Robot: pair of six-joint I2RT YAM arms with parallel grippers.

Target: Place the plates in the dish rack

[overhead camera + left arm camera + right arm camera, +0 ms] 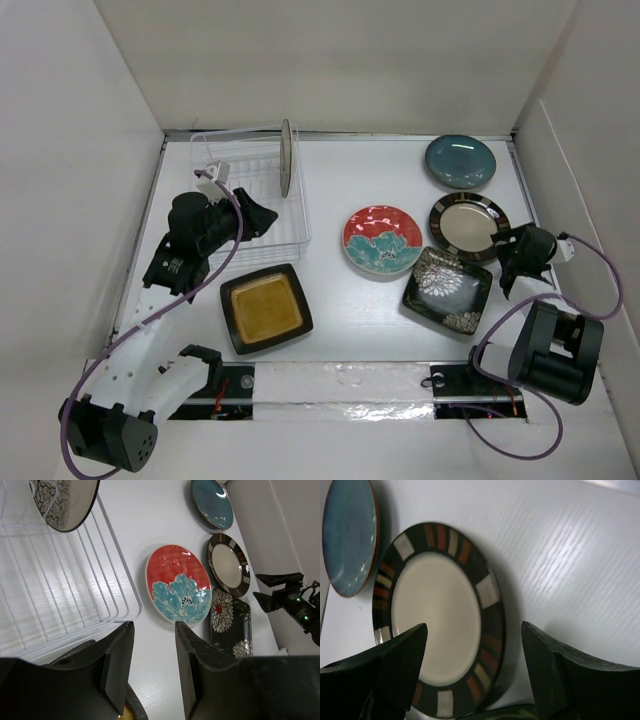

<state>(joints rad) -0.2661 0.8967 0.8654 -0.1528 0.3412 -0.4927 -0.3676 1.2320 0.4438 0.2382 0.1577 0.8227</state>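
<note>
The wire dish rack (232,200) stands at the back left with a cream plate (286,157) upright in it. My left gripper (262,215) hovers open and empty over the rack's right front corner. The left wrist view shows the gripper (154,625), the rack (65,590), the cream plate (65,500) and the red-patterned plate (177,582). The brown amber-centred square plate (266,307) lies flat in front of the rack. The red plate (382,238), teal plate (460,161), black-gold-rimmed plate (468,225) and black floral square plate (447,289) lie flat to the right. My right gripper (510,255) is open, and its jaws (474,627) straddle the near rim of the rimmed plate (435,615).
White walls close in the table on the left, back and right. A taped strip runs along the near edge between the arm bases. The teal plate (347,535) lies just beyond the rimmed plate. The floral plate's corner overlaps the rimmed plate's near side.
</note>
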